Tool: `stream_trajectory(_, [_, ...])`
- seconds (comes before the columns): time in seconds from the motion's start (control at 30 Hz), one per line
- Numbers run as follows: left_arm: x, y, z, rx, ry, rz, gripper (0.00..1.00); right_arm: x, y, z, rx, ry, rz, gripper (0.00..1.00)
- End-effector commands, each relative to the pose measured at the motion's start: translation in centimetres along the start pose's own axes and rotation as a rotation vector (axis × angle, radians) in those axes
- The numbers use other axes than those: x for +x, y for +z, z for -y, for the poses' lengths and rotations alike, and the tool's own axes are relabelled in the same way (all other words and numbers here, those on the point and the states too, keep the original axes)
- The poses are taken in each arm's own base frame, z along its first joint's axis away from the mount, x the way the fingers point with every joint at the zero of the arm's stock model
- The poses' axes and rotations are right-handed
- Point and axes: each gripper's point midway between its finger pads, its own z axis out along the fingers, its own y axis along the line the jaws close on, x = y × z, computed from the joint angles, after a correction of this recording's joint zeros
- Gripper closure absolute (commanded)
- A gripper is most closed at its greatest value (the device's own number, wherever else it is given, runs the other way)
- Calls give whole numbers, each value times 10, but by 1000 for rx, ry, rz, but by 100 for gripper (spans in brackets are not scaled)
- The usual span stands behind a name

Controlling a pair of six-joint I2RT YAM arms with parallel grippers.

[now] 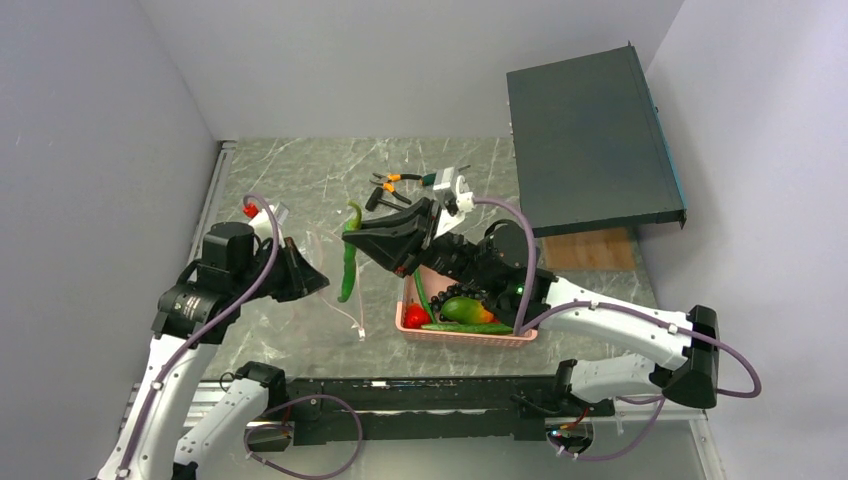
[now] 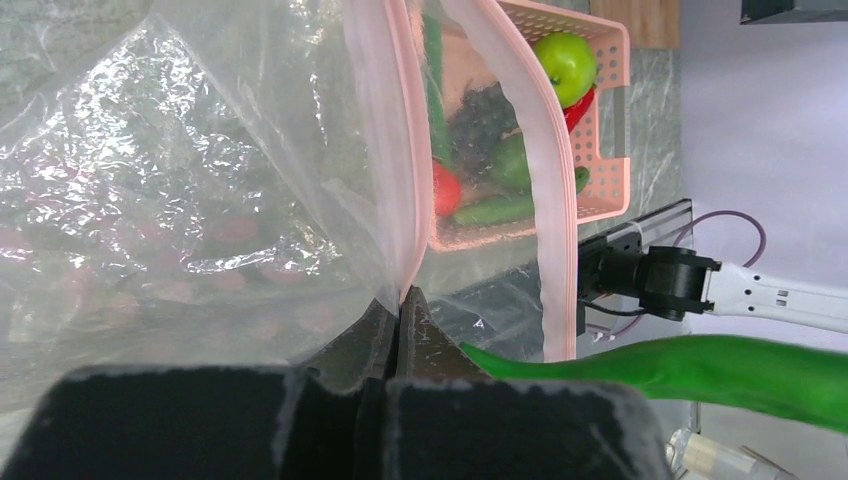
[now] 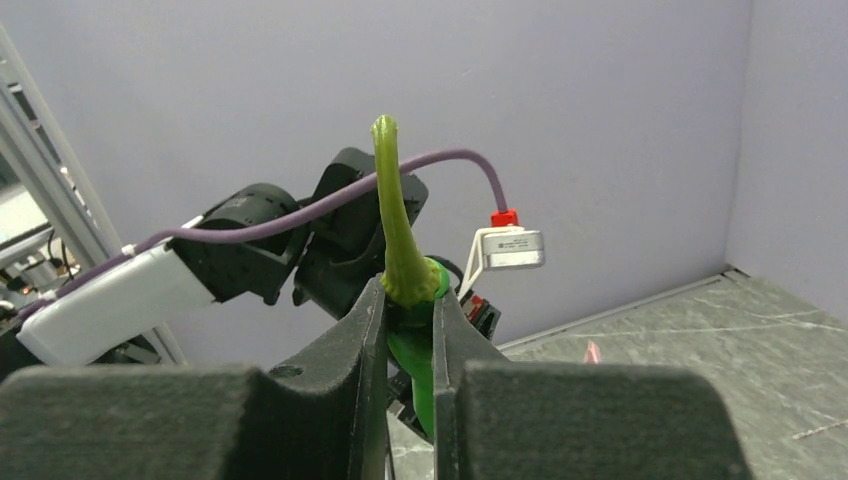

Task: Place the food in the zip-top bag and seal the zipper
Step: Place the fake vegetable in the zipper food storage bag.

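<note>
**Fig.** Top view plus both wrist views; positions given rel. to the basket (image 1: 470, 337).

**L gripper** (image 2: 400, 303): fingers together, pinching the bag (image 2: 200, 170) at one lip of its zipper (image 2: 398, 150). The other pink lip bows away toward the basket, so the mouth stands open. The bag is clear and crinkled. It hangs from the pinch just left of the basket in the top view.

**R gripper** (image 3: 408, 300): fingers clamped on a long green pepper (image 3: 395, 200) just below the stem cap. In the R wrist view the stem points up and the body runs down betw. the fingers. In the top view the pepper hangs about upright off the basket's far-left corner, betw. basket and bag, close to the open mouth. In the L wrist view its body crosses the lower right, w/ the tip near the pinch. Whether the tip is inside the mouth cannot be told.

**In basket:**
- apple (image 2: 565, 62) at one end
- chilli (image 2: 582, 105) touching the apple
- grapes (image 2: 480, 110)
- red fruit (image 2: 447, 190)
- mango (image 1: 465, 309)
- more green vegetables (image 1: 468, 328) along the near and left walls

**Other:**
- tools (image 1: 400, 185) lie beyond the basket's far side
- dark flat box (image 1: 590, 140) is far-right of the basket
- wood board (image 1: 592, 250) shows under the box's near edge
</note>
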Motion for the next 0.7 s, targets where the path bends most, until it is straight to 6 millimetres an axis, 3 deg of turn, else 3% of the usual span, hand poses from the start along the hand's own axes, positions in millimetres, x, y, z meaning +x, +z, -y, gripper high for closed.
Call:
stream_trajectory(0.0, [-17, -13, 23, 74, -5, 73, 100, -19, 2, -15, -27, -53, 65, 100])
stream_trajectory(0.3, [-32, -23, 37, 129, -27, 167, 100, 12, -10, -18, -6, 47, 37, 94])
stream_trajectory(0.67, [-38, -32, 43, 143, -31, 205, 100, 50, -15, 5, 141, 140, -94, 54])
